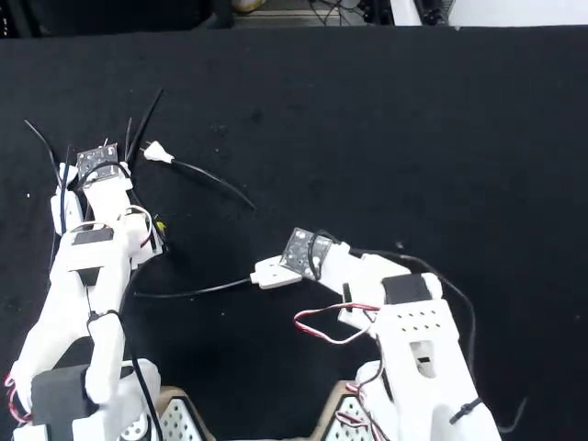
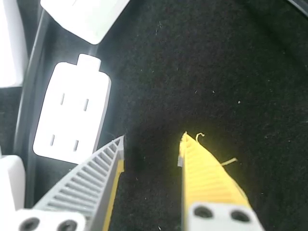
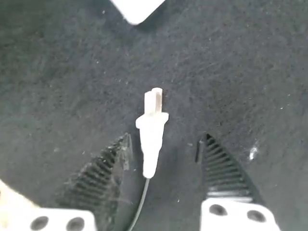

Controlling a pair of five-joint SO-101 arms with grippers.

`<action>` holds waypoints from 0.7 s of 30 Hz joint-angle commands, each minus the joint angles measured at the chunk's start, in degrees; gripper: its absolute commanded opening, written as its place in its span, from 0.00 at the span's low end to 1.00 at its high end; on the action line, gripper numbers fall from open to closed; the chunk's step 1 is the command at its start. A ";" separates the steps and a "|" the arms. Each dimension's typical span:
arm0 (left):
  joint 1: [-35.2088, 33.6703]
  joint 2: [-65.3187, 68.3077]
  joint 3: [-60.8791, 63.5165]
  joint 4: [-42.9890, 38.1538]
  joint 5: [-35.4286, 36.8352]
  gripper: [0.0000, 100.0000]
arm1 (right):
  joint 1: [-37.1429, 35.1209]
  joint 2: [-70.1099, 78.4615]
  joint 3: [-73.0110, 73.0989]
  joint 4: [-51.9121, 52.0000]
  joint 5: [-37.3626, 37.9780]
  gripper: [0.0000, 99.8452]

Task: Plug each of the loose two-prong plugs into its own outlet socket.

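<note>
Left claw (image 2: 152, 139): jaws apart, empty, just beside the outlet block (image 2: 72, 113).
Far plug (image 1: 156, 152): lying loose near that arm's tip.
Right claw (image 3: 166, 139): jaws apart around the second plug (image 3: 151, 127), which I haven't gripped yet.
Risk: if I close off-centre, I expect the prongs to twist askew, and its cable (image 1: 184, 292) may drag.

Black cloth covers the table (image 1: 413, 138), with dark cables (image 1: 338, 11) lying beyond its far edge.

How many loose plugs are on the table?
2: the far plug by the left arm, the near plug inside the open right pincer. Arms may hide others.
</note>
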 commanded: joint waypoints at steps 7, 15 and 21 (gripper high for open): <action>-3.65 -2.02 -0.75 -0.62 0.53 0.18 | 5.63 -0.48 7.16 -13.98 3.69 0.22; -3.65 -2.02 -0.75 -0.79 0.53 0.18 | 10.29 -0.57 5.85 -13.98 3.52 0.02; -3.65 -2.02 -0.75 -0.79 0.44 0.18 | 8.62 -0.75 2.24 -13.71 -8.79 0.01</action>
